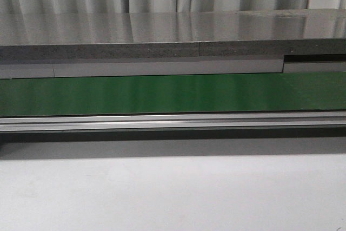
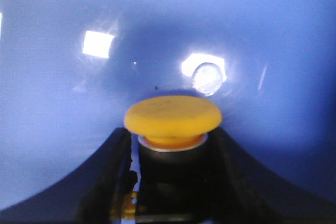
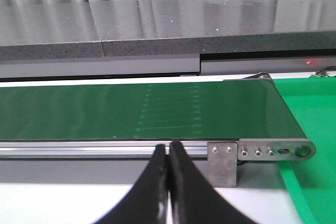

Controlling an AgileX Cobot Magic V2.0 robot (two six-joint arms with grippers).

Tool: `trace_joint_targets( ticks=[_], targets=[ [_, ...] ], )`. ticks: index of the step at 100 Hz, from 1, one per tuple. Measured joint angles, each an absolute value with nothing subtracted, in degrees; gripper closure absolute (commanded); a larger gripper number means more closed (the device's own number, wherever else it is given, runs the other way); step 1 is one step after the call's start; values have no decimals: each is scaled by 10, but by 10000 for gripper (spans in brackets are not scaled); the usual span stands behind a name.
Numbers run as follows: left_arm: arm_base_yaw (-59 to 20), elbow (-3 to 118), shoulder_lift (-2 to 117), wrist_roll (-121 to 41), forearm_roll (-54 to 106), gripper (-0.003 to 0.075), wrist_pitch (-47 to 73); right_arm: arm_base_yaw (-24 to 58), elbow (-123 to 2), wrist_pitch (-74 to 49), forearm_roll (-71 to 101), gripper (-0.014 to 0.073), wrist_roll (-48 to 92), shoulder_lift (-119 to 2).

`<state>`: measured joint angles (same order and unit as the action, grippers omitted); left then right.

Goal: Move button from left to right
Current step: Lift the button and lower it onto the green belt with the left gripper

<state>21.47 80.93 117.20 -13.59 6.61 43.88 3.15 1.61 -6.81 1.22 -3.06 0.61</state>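
Left wrist view only: left gripper clamps the button over a glossy blue surface. Right gripper pinched closed, empty, belt beyond. Front view: belt, no arms.

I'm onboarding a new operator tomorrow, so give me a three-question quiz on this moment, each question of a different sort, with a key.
1. True or false: the right gripper has its fingers pressed together with nothing between them.
2. Multiple choice: in the left wrist view, the button sits between the fingers of the left gripper over which surface? A) green conveyor belt B) glossy blue surface C) grey stone shelf
3. Fill in: the belt in the front view is coloured ____.

Key: 1 true; 2 B; 3 green.
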Motion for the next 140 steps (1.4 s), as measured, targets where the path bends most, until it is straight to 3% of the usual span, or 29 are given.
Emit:
trace_joint_targets(
  ticks=[51, 88, 118, 130, 140],
  targets=[
    [204, 825, 1037, -136, 90, 740, 501, 31, 16, -68, 12, 661, -31, 6],
    [107, 825, 1035, -136, 75, 740, 519, 31, 16, -68, 12, 661, -31, 6],
    [87, 825, 1061, -136, 64, 736, 535, 31, 16, -68, 12, 661, -31, 6],
    [87, 825, 1062, -136, 63, 657, 535, 31, 16, -68, 12, 661, -31, 6],
    [86, 825, 1062, -136, 63, 525, 535, 31, 16, -68, 12, 661, -31, 6]
  ],
)
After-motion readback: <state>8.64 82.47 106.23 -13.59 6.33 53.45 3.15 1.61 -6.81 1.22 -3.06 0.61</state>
